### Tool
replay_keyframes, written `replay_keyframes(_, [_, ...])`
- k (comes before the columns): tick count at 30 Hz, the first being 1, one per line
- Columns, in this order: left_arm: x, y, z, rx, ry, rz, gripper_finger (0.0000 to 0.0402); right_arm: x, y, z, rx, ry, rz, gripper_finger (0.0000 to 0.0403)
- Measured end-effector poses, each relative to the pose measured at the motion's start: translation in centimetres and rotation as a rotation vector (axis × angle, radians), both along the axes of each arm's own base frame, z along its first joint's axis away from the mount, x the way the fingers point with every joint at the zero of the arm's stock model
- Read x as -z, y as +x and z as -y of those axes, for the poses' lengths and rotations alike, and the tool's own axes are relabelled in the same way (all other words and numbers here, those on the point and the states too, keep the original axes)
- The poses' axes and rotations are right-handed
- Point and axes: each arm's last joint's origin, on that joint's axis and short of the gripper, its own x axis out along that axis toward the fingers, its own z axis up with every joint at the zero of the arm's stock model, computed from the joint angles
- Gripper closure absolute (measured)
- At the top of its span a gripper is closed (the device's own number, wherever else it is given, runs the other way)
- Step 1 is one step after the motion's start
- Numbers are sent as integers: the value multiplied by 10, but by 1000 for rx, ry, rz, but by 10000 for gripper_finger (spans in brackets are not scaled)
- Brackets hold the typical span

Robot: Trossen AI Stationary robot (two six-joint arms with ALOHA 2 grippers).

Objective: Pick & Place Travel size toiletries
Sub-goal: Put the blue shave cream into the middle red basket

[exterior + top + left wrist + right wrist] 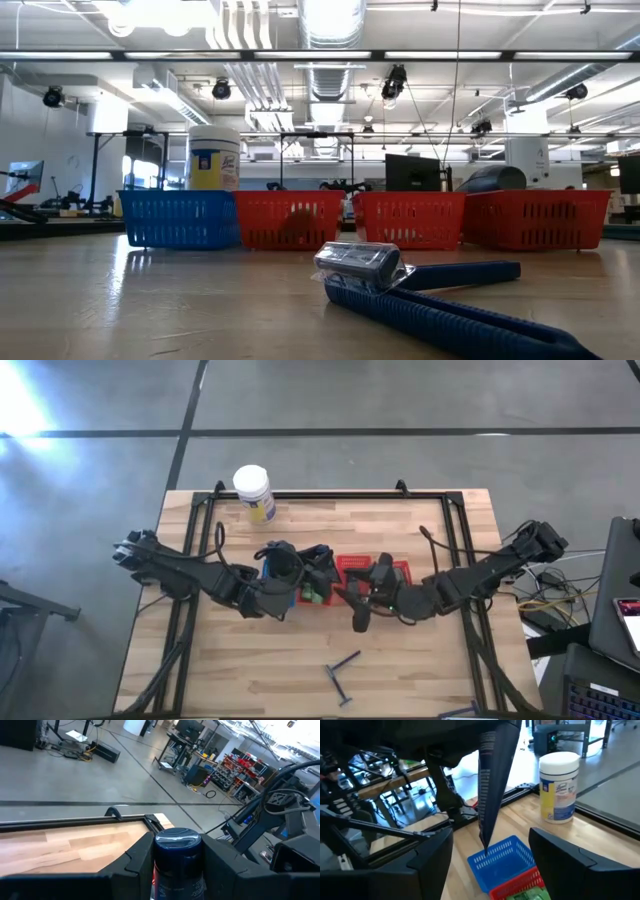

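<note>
My left gripper (pixel 283 572) hangs over the red basket beside the blue one and is shut on a dark tube (pixel 177 857). The right wrist view shows that tube (pixel 489 785) hanging with its flat crimped end high in the air in front of the blue basket (pixel 502 860). My right gripper (pixel 360 605) is open and empty, its fingers wide apart (pixel 492 865), near the red baskets (pixel 372 570). Green little bottles (pixel 313 596) lie in a red basket beside the blue one. Blue razors (pixel 342 672) lie flat on the table near its near edge. My left gripper pinches the dark tube between its two fingers (pixel 135 862), just below the round cap (pixel 177 840). The fingers come in about level and lie across the tube. The tube is lifted clear and stands upright, cap up, with its crimped end (pixel 483 840) hanging high over the red basket beside the blue one.
A white jar with a yellow label (pixel 253 492) stands near the table's far edge. In the low view, one blue basket (pixel 180 218) and three red baskets (pixel 410 220) stand in a row. A capped blue razor (pixel 440 300) lies in front of them. Bare wood (pixel 230 670) lies toward the near edge.
</note>
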Motion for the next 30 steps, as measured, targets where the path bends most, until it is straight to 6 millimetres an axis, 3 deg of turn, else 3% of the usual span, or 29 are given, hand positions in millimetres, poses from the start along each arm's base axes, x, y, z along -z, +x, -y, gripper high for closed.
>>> replay_keyframes(9, [1, 1, -1, 6, -2, 3, 268, 5, 7, 4, 15, 4, 2, 170])
replay_keyframes(20, [17, 6, -2, 25, -8, -15, 268, 1, 17, 8, 5, -16, 4, 197])
replay_keyframes(30, [15, 7, -4, 34, 11, -25, 268, 9, 24, 17, -39, 33, -19, 240])
